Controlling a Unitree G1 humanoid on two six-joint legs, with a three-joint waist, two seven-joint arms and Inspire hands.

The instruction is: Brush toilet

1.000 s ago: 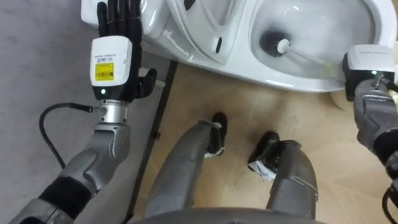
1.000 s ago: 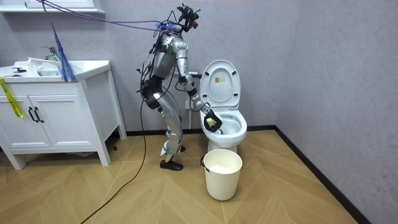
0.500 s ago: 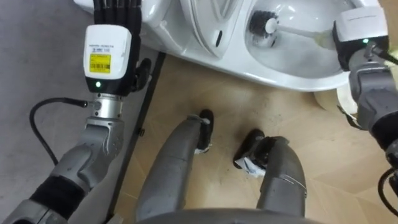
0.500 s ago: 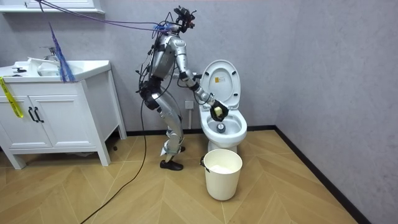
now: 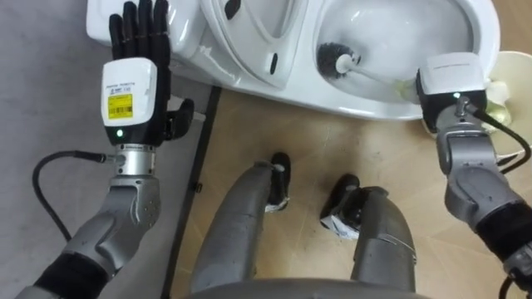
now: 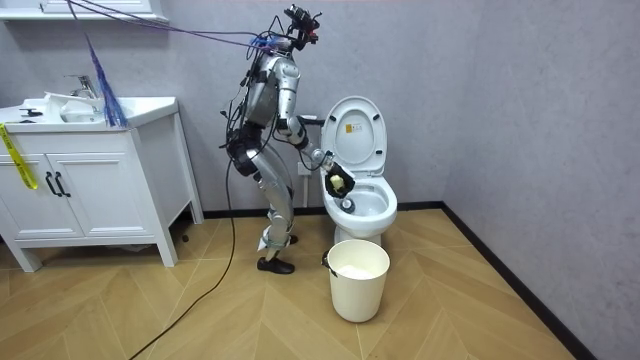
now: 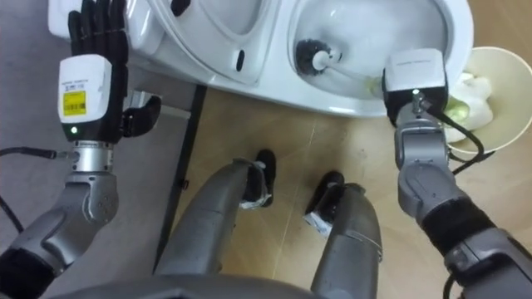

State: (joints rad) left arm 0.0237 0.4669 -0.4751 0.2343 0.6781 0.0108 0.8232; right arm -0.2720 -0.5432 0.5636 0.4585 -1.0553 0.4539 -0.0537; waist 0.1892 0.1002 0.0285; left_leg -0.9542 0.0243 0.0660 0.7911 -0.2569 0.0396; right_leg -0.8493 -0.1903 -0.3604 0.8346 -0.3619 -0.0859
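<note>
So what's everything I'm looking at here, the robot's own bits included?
Toilet: one, white, lid raised.
Brush: one, dark head, white handle, head down in the toilet bowl.
Bucket: one, cream, on the floor beside the toilet.
Cabinet: one, white, at the room view's left.
Left hand: black, open, raised beside the toilet.
Right hand: at the bowl's rim, where the brush's handle ends.

Inspected surface: wood floor (image 6: 180, 320) laid in a herringbone pattern. Standing directly on it: a white toilet (image 6: 385, 216) at the back wall; a white bucket (image 6: 358, 288) just in front of the toilet; a white vanity cabinet (image 6: 90, 190) at the room view's left, well apart from both.
</note>
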